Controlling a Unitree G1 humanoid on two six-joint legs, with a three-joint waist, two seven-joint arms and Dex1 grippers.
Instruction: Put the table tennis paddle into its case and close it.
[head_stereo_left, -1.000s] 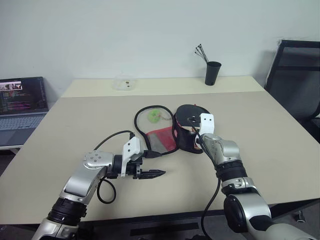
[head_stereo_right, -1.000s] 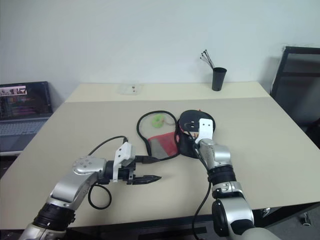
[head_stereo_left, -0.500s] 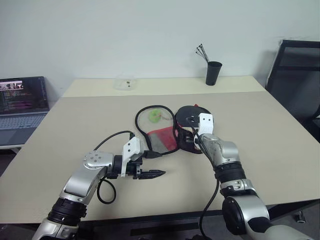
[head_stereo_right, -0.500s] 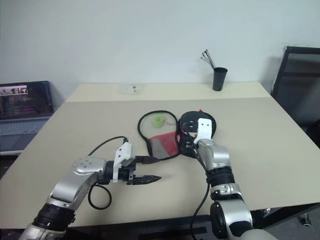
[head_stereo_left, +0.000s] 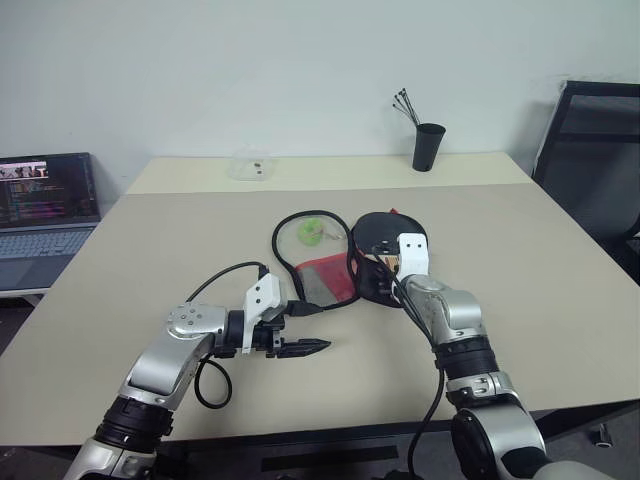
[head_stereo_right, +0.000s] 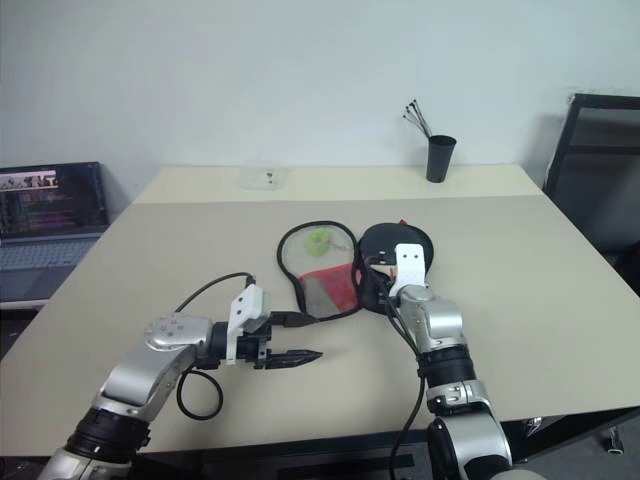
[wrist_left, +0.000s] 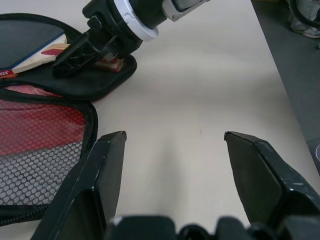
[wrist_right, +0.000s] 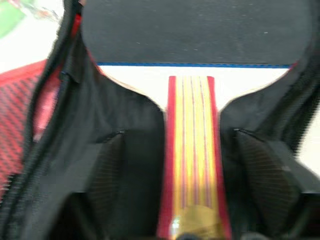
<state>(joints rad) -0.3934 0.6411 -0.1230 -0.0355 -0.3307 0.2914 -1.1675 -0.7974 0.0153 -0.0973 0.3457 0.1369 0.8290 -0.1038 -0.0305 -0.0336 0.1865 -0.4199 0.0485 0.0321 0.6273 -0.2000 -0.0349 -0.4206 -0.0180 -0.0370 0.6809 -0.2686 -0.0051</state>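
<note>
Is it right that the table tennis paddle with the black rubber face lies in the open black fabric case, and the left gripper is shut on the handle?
Not quite. The table tennis paddle does lie in the open black fabric case, but the left gripper is open over bare table, apart from the handle, as the left wrist view shows.

Hidden and cut-off bits

The right arm covers the near end of the soft black fabric case (head_stereo_left: 372, 268); the far-left open laptop (head_stereo_left: 45, 215) is cut off.
</note>
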